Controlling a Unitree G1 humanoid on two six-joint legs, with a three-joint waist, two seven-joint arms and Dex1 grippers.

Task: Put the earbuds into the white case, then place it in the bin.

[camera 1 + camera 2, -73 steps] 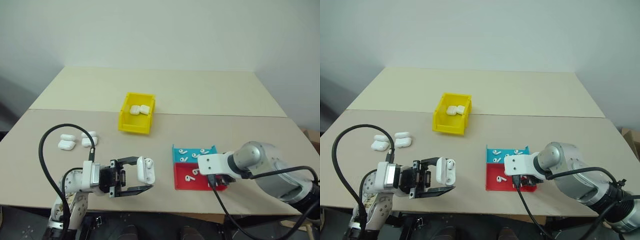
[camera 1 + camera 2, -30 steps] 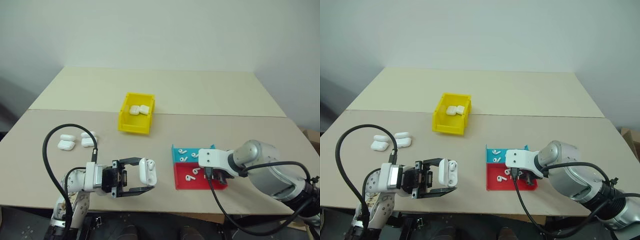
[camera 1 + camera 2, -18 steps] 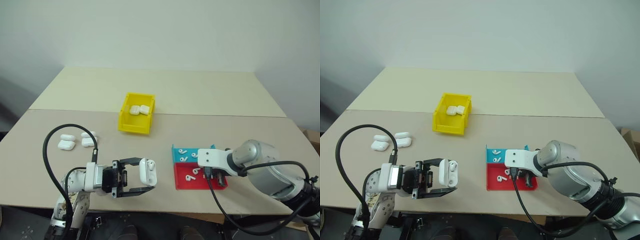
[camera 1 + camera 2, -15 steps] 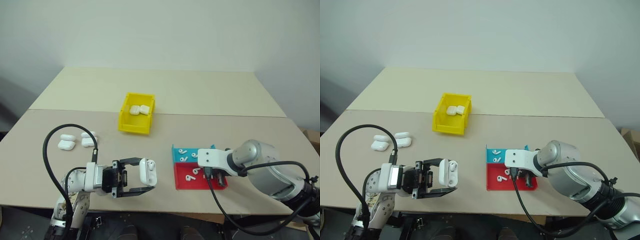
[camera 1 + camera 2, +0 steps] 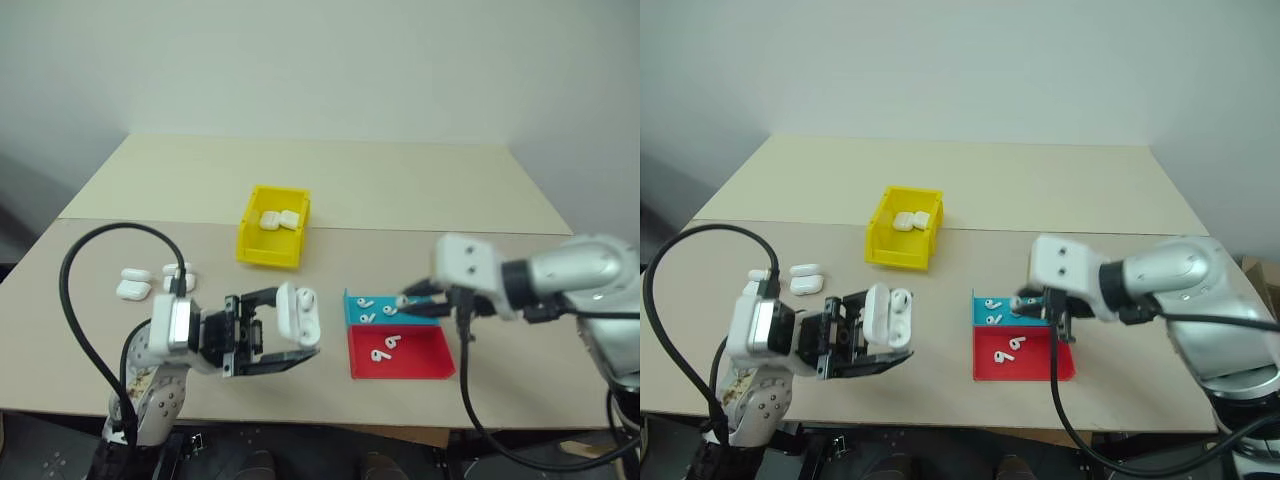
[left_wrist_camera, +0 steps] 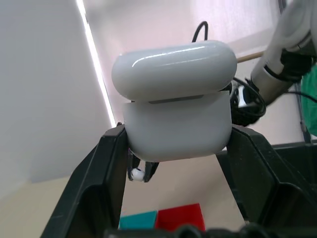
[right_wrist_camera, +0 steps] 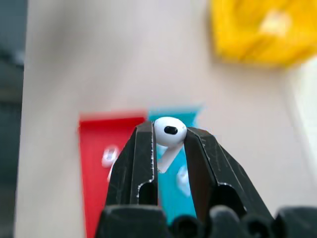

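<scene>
Two containers matter: yellow bin (image 5: 272, 238) far back, white case (image 5: 297, 311) clamped lid-open in my left gripper (image 5: 285, 330). Right gripper (image 7: 167, 140) pinches one earbud (image 7: 169, 131) above the trays. I should align the stem downward and seat gently.

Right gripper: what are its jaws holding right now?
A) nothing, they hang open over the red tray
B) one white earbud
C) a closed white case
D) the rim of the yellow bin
B. In the right wrist view the right gripper has its jaws pinched on a single white earbud, lifted clear above the red tray and the blue tray.
</scene>
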